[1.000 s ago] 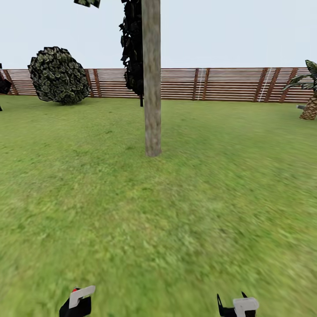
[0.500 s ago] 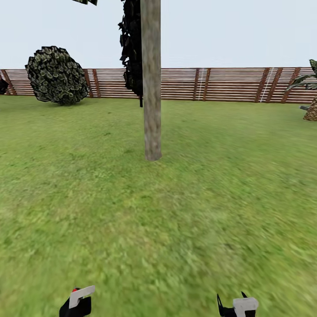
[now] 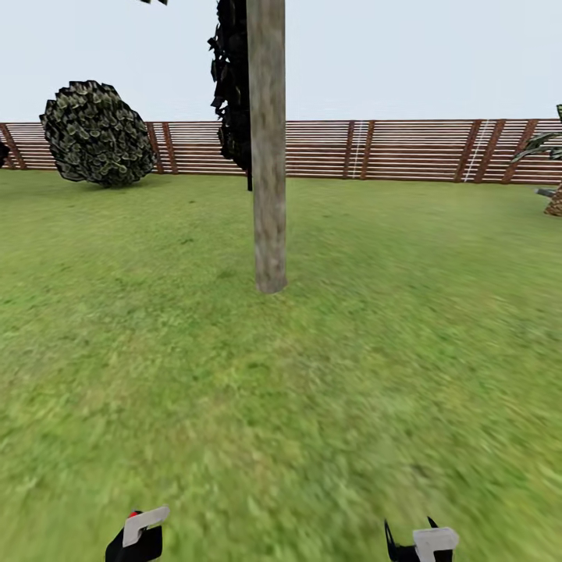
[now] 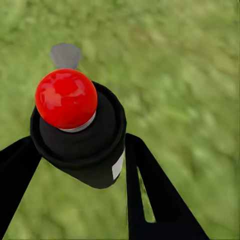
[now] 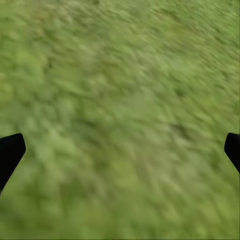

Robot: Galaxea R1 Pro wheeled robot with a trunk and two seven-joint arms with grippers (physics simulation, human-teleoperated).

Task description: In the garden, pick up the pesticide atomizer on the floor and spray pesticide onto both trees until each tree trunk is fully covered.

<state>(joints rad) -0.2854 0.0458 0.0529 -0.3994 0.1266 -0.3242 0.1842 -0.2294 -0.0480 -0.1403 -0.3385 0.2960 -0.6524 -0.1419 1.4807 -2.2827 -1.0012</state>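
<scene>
The thick, straight, pale grey-brown tree trunk [image 3: 269,148] stands dead ahead on the green lawn [image 3: 390,328], with the brown slatted wooden fence [image 3: 406,148] well behind it and a round dark-leaved bush [image 3: 97,134] off to its left by that fence. The left tool [image 4: 80,150] has its two black fingers clamped on the small dark green-black pesticide atomizer with the red ball top [image 4: 75,130], carried upright and low, well short of the trunk, presumably so the nozzle is ready once the trunk is within spraying reach. The right tool [image 5: 120,150] hangs wide open over bare grass with nothing between its fingertips, kept clear since the spraying job looks to belong to the other arm.
</scene>
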